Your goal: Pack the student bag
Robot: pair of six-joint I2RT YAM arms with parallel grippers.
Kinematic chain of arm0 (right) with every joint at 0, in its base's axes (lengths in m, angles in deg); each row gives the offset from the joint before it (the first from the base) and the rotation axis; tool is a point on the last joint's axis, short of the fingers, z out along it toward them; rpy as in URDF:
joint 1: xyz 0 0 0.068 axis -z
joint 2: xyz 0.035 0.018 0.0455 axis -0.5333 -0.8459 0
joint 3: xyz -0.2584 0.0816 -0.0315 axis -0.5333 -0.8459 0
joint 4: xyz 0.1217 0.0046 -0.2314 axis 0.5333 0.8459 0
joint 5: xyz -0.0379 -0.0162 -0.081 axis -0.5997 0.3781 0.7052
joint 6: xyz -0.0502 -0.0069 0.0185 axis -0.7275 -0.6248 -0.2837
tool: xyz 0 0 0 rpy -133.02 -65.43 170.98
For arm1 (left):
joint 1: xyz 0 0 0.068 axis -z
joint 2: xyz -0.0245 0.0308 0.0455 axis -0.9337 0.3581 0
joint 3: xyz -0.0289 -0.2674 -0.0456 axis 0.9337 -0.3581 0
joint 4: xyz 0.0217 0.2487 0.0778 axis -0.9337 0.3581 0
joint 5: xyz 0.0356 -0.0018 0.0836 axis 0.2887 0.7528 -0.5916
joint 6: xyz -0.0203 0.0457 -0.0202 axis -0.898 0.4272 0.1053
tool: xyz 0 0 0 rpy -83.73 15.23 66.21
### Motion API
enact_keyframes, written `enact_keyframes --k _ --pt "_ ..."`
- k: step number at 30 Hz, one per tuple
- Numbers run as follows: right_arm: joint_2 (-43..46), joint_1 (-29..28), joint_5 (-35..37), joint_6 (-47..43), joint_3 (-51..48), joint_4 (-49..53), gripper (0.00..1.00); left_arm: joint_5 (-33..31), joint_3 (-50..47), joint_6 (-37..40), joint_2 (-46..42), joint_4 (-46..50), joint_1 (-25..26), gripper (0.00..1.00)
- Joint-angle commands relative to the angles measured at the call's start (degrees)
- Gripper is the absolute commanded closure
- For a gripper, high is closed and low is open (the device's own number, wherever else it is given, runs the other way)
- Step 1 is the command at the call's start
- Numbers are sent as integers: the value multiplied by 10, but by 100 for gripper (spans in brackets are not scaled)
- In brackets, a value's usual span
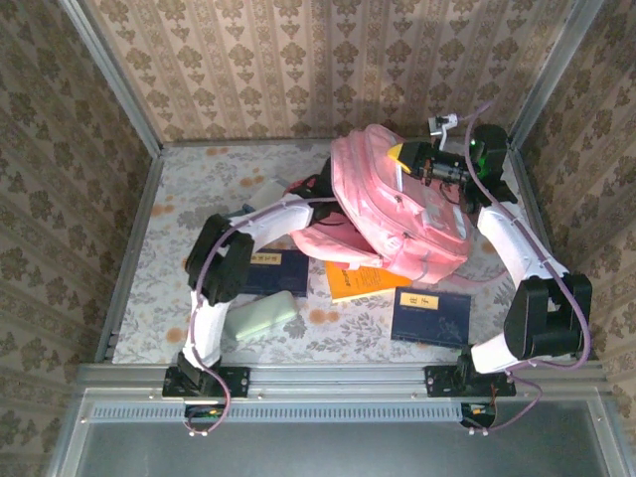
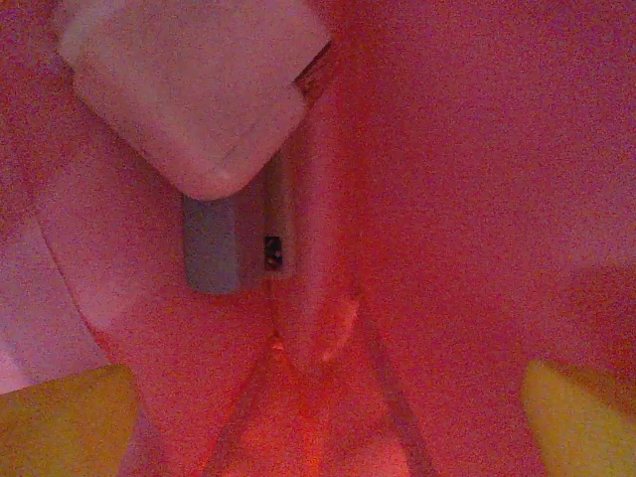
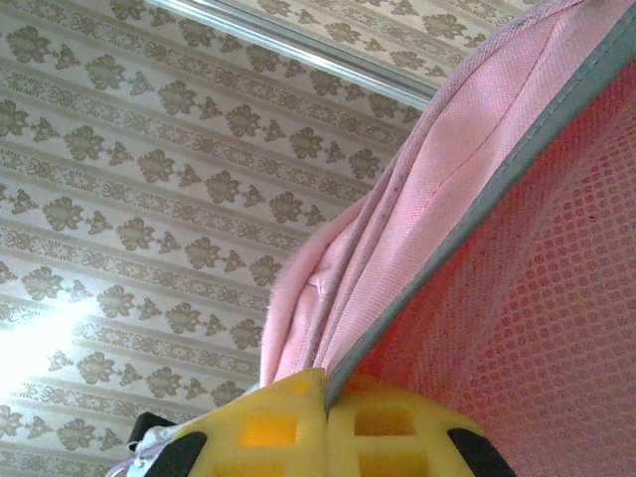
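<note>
The student bag point(image 1: 397, 214) is seen right of centre in the upper half of the top view, lying on the table point(image 1: 199, 179); its grey-trimmed rim is pinched by the right pincer point(image 3: 326, 427), clamped tight on the fabric; the left pincer point(image 2: 323, 422) is spread wide inside the bag, nothing held, with a pale block point(image 2: 189, 89) at upper left. Trouble is likely if the thin fabric slips from that pinch; the mouth would collapse onto the left arm; the lining could be snagged by the spread jaws on withdrawal.
</note>
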Motion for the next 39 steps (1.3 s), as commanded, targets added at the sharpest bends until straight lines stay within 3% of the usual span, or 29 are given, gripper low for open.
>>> enact_keyframes --k 1,8,20,27,32,37,39 --pt "31 2 6 -21 28 -40 100 3 -13 58 -53 27 -14 0" --pt "44 3 22 -68 22 8 100 -19 -85 90 -133 53 -41 0" --pt "62 3 45 -108 7 48 100 -44 -151 172 -283 181 -91 0" --pt "72 3 71 -149 8 100 100 -84 -246 152 -385 198 -162 0" --pt "69 -17 88 -204 18 156 100 -64 -262 164 -430 215 -193 0" --pt "61 -37 144 -295 65 284 100 -95 -219 225 -458 349 -205 0" --pt "58 -40 174 -318 84 323 100 -150 -192 276 -472 440 -205 0"
